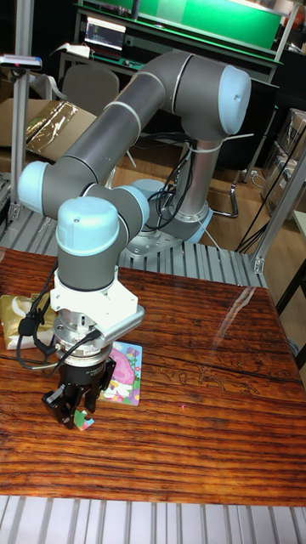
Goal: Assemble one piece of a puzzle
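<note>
A colourful puzzle board (124, 372) with a pink cartoon picture lies flat on the wooden table, partly hidden behind my wrist. My gripper (77, 416) hangs just in front of the board's near left corner, low over the table. Its black fingers are shut on a small multicoloured puzzle piece (83, 419), which shows between the fingertips. Whether the piece touches the table cannot be told.
A yellow-green picture card or box (15, 316) lies at the table's left edge behind the arm. The dark wooden table (204, 391) stretches to the right and front. The arm's base (170, 229) stands on a metal platform behind the table.
</note>
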Motion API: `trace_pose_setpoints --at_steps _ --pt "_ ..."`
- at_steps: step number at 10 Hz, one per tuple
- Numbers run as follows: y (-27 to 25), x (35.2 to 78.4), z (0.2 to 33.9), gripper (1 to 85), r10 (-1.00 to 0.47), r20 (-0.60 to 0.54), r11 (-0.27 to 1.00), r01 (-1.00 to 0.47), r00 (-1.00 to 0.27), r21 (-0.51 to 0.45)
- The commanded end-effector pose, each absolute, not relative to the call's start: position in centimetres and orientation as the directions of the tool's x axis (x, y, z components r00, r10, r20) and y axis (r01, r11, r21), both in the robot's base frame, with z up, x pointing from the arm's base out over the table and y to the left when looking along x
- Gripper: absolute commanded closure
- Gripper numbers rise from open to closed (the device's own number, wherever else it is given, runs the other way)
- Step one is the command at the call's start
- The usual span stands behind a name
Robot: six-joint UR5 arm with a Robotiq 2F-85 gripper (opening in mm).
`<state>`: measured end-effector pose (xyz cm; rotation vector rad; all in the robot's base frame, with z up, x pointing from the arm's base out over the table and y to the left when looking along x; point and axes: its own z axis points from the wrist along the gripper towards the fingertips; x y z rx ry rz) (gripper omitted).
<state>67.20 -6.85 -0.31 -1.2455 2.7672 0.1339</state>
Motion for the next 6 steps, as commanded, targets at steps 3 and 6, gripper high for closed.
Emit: trace_pose_setpoints --at_steps 3,6 --pt "-7.15 67.59 -0.05 44.7 -0.734 -0.152 0.664 -0.746 -0.662 0.049" --pt "-6.93 68.14 0.08 50.7 -0.725 -0.159 0.673 -0.739 -0.67 0.042"
